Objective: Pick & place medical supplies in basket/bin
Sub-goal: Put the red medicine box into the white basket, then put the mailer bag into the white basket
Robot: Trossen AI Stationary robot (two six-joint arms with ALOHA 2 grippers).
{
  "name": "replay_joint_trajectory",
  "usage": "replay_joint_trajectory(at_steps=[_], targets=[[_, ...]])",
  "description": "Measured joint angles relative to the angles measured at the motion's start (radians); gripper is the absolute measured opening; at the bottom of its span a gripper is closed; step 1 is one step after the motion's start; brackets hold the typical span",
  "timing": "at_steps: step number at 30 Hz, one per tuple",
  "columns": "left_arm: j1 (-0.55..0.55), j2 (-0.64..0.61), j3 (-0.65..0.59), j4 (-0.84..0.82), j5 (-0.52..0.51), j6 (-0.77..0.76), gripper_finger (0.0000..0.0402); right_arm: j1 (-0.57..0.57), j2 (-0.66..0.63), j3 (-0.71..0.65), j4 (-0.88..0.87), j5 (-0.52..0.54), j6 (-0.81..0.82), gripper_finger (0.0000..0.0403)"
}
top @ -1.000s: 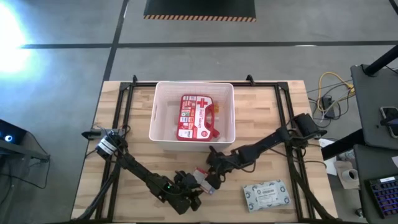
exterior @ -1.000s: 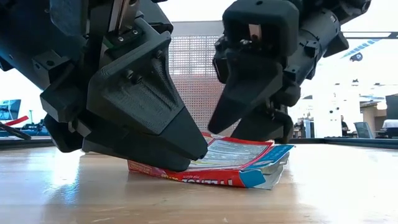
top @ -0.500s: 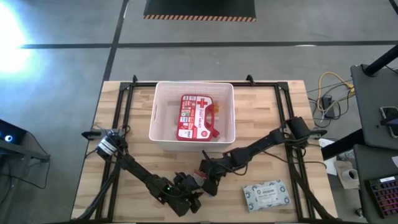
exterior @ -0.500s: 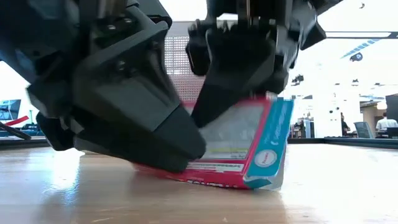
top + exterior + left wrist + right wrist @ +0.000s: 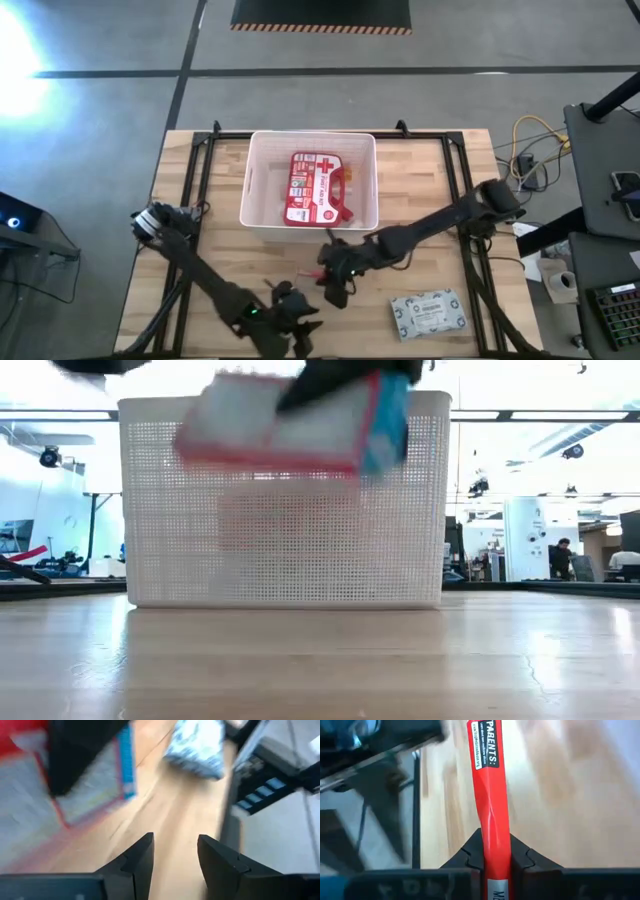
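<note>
Bare tabletop (image 5: pixel 420 190) lies right of the white tub (image 5: pixel 262 215). Just in front of its near wall, the right gripper (image 5: pixel 333 287) with the red-white box (image 5: pixel 290 420) blocks passage. The pale soft pack (image 5: pixel 428 313) obstructs the near-right corner.

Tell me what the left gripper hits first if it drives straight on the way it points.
Probably bare table: the open left gripper looks out over wood, with the red-white box in the right gripper off to one side and the patterned pack farther on. Depth is unclear.

One tub (image 5: pixel 262 150), one first-aid case (image 5: pixel 315 187), one box (image 5: pixel 290 420), one soft pack (image 5: pixel 429 314).
</note>
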Motion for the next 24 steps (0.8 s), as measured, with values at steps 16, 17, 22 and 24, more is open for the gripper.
replay_joint_trajectory(at_steps=[16, 17, 22, 24], targets=[[-0.106, -0.028, 0.193, -0.246, -0.295, -0.040, 0.0134, -0.219, -0.247, 0.202, -0.157, 0.592, -0.442, 0.0037], [-0.106, -0.028, 0.188, -0.240, -0.300, -0.048, 0.0134, -0.257, -0.243, 0.206, -0.185, 0.555, -0.445, 0.0040], [-0.104, -0.028, 0.164, -0.241, -0.303, -0.084, 0.0134, -0.357, -0.222, 0.244, -0.456, 0.448, -0.367, 0.0099], [-0.104, -0.028, 0.154, -0.238, -0.305, -0.084, 0.0134, -0.357, -0.227, 0.246, -0.512, 0.470, -0.361, 0.0136]])
